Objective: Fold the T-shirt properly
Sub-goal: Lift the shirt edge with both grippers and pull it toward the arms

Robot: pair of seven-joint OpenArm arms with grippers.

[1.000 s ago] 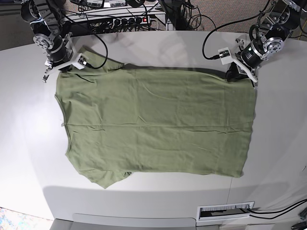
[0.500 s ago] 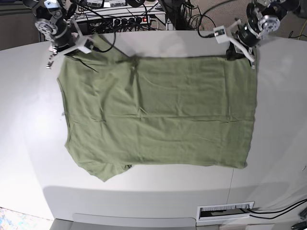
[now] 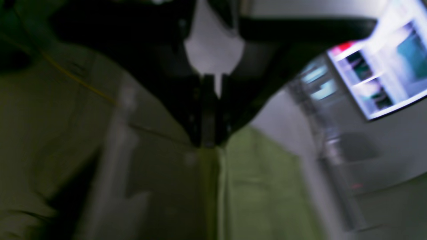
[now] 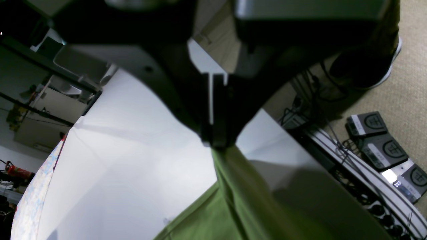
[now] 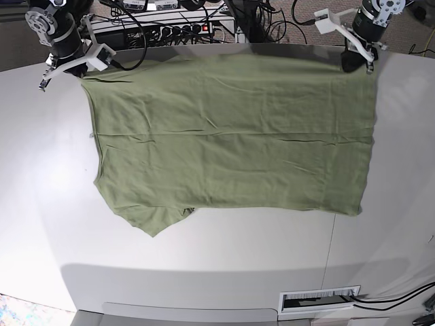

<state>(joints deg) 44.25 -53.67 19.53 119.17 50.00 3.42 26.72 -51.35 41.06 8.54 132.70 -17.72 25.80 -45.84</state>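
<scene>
The sage-green T-shirt (image 5: 231, 136) lies spread wide on the grey table (image 5: 204, 272), one sleeve at the near left. Its far edge is pulled taut between my two grippers. My left gripper (image 5: 358, 64) is at the far right and is shut on the shirt's far right corner. In the blurred left wrist view the jaws (image 3: 208, 143) pinch green fabric (image 3: 260, 186). My right gripper (image 5: 83, 73) is at the far left, shut on the far left corner. In the right wrist view the jaws (image 4: 217, 145) clamp the fabric (image 4: 240, 206), which hangs down from them.
Cables and power strips (image 5: 170, 27) lie just behind the table's far edge. A labelled slot (image 5: 319, 297) sits at the table's front right. Foot pedals (image 4: 377, 133) lie on the carpet beyond the table. A lit screen (image 3: 383, 66) shows in the left wrist view.
Both grippers have moved toward the table's far edge with the shirt corners in them. The whole shirt slid away with them and its far edge is now stretched straighter.
</scene>
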